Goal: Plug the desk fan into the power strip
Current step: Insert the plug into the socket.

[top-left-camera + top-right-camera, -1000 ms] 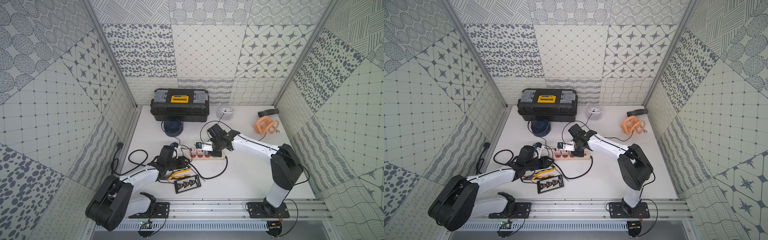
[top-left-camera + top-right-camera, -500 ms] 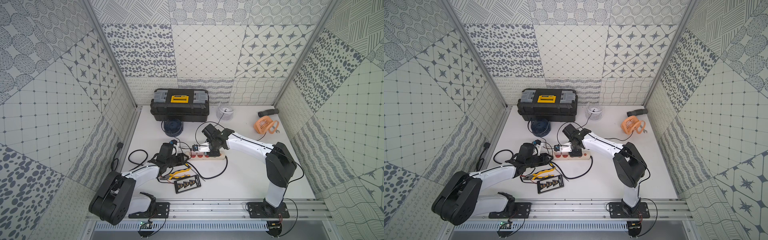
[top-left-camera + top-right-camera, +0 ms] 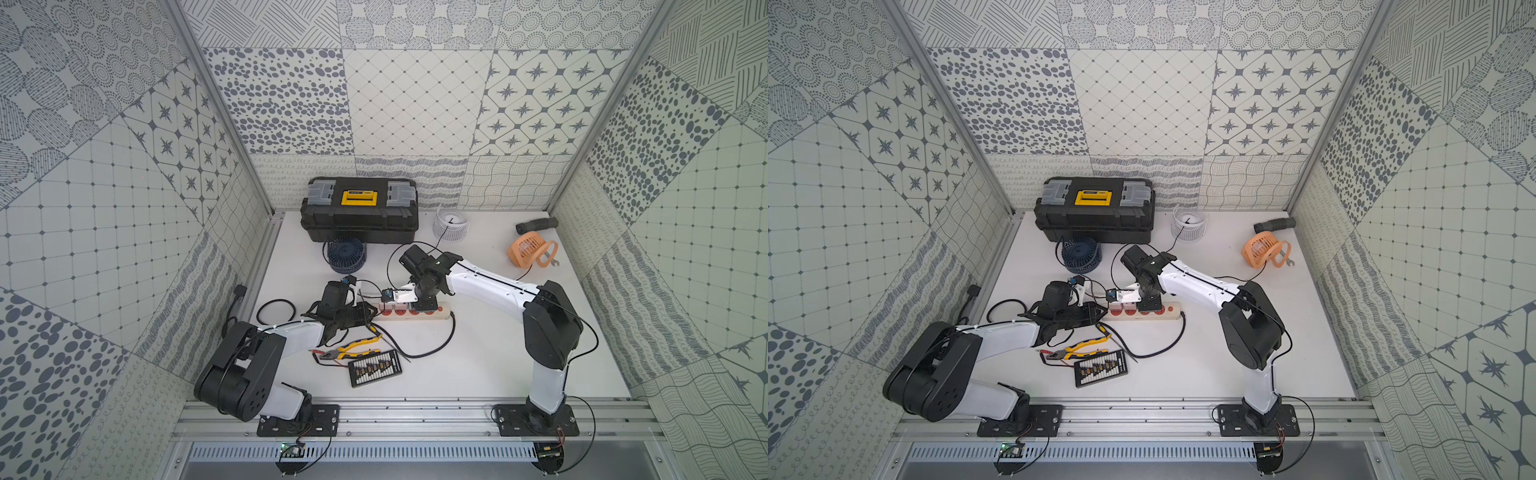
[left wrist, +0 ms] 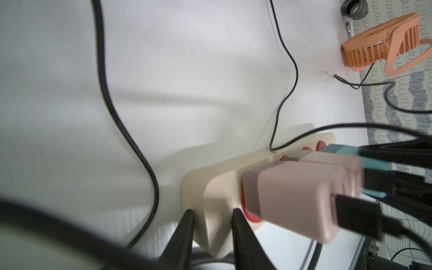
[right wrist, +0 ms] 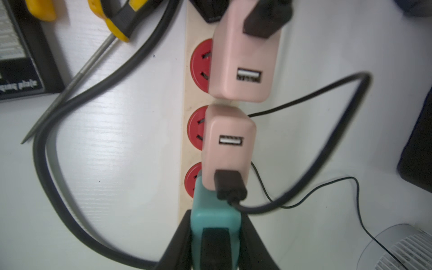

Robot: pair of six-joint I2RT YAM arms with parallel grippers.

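The cream power strip (image 3: 440, 316) (image 3: 1169, 312) lies mid-table with red sockets along its top. My left gripper (image 3: 371, 316) (image 4: 211, 211) is shut on its left end, a finger pressed to each side. Two pink adapters (image 5: 243, 58) (image 4: 292, 198) sit in the sockets nearest that end. My right gripper (image 3: 420, 306) (image 5: 215, 214) points down over the strip, shut on a teal adapter (image 5: 215, 203) (image 4: 350, 152) with a black cable, just over the third socket (image 5: 192, 180). Three desk fans stand behind: dark blue (image 3: 345, 257), white (image 3: 451, 224), orange (image 3: 525, 249). I cannot tell which one the held cable serves.
A black toolbox (image 3: 359, 214) stands at the back, a black tube (image 3: 536, 224) at back right. Yellow pliers (image 3: 353, 349), a thin rod (image 5: 70, 81) and a black plate with white strips lie in front of the strip. Thick black cords (image 3: 432, 349) loop round it.
My left gripper has closed on the strip's end. My right gripper has turned a little in place with the teal adapter.
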